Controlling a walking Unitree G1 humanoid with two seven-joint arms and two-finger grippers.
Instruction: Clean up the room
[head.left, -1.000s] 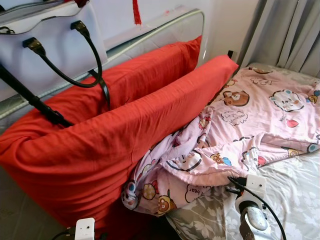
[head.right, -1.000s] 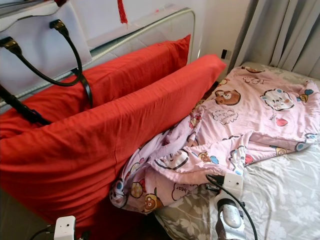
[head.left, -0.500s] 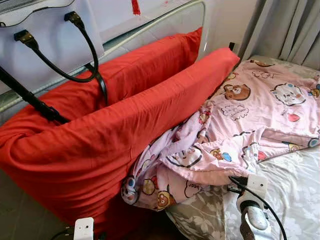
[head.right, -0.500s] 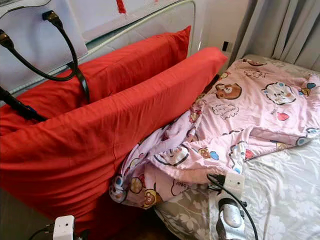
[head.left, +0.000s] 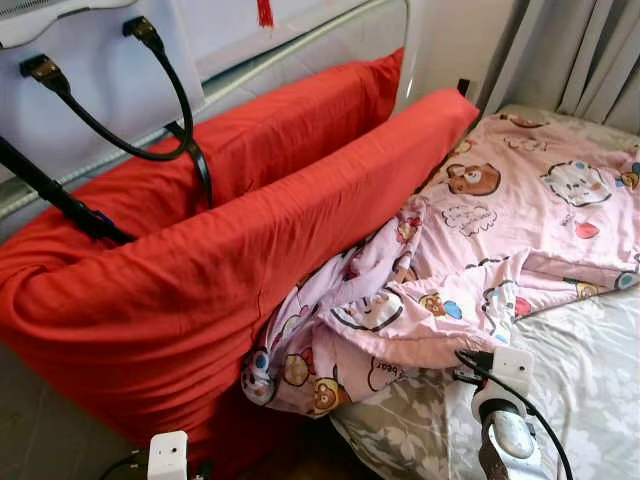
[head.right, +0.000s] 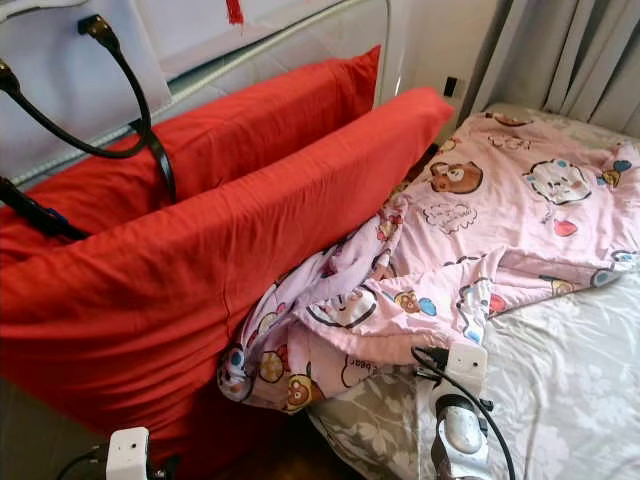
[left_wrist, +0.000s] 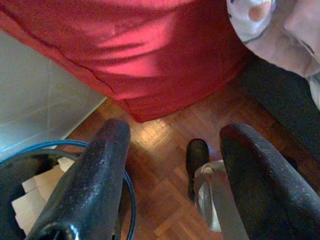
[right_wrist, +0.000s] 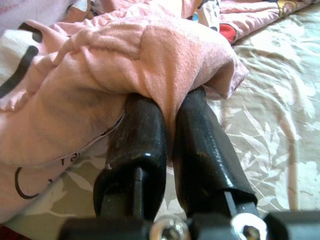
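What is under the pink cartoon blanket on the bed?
Under the pink cartoon blanket lies a grey floral bedsheet, bare along the near edge. The right tool is shut on the blanket's edge. Anything further beneath is covered.

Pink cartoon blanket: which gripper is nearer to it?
Right. The right gripper is shut on the pink blanket's folded edge; the left gripper hangs open over the wooden floor beside the bed.

A bedroom in a home. A bed with a grey floral sheet carries a rumpled pink cartoon-print quilt, and one long red pad, folded double, leans at its left against a glossy headboard with a metal rail. Grey curtains hang at the far right, and wood parquet floor lies beside the bed.
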